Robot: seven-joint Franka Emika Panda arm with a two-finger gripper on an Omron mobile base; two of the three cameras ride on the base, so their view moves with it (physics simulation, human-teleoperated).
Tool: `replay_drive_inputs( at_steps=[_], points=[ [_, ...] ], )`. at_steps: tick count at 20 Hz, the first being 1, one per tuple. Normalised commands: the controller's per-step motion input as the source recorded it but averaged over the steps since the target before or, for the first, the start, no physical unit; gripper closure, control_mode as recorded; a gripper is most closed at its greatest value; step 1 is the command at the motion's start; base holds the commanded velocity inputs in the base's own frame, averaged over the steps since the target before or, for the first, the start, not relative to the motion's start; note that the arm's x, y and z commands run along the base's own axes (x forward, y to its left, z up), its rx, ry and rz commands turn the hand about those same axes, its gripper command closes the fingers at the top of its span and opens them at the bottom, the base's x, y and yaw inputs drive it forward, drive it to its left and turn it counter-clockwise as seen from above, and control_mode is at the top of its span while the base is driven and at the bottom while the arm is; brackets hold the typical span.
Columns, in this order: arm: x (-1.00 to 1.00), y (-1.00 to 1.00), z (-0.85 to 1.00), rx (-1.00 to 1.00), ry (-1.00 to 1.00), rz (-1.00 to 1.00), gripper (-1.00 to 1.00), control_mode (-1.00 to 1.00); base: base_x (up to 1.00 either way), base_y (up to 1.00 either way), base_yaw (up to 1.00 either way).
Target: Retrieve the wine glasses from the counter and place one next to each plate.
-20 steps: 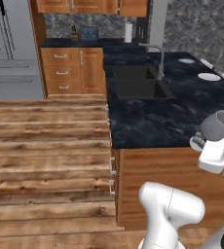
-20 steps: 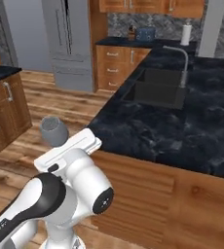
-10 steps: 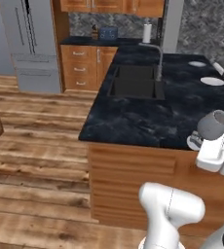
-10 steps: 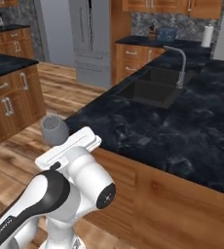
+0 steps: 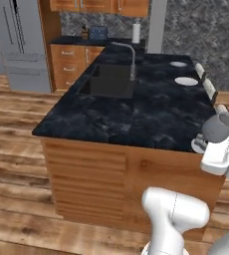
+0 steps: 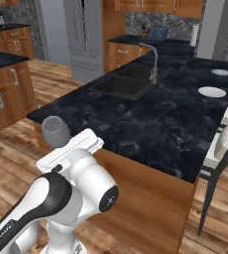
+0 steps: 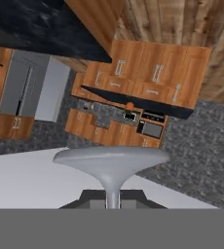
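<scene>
Right now I am carrying one wine glass, my gripper pinching its thin stem, held up beside the counter. The plates are lying at the far end, so I still have to get it there and set it down beside one.

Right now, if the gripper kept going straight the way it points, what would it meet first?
Shut on the wine glass, the gripper has that glass directly ahead. Past it, far off, stand wooden cabinets; the distance is unclear.
</scene>
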Motion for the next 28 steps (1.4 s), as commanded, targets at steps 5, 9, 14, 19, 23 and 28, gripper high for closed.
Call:
replay_drive_inputs(
  at_steps=[5, 9, 14, 19, 23, 28],
  points=[
    [0.0, 0.0, 0.0, 0.0, 0.0, 0.0, 1.0, 1.0, -0.59, -0.86, 0.65],
    [0.0, 0.0, 0.0, 0.0, 0.0, 0.0, 1.0, 1.0, -0.52, -0.44, 0.91],
    [0.0, 0.0, 0.0, 0.0, 0.0, 0.0, 1.0, 1.0, -0.51, -0.5, 0.89],
    [0.0, 0.0, 0.0, 0.0, 0.0, 0.0, 1.0, 1.0, -0.55, -0.54, 0.87],
    [0.0, 0.0, 0.0, 0.0, 0.0, 0.0, 1.0, 1.0, -0.62, -0.61, 0.85],
    [0.0, 0.0, 0.0, 0.0, 0.0, 0.0, 1.0, 1.0, -0.96, -0.75, 0.69]
  ],
)
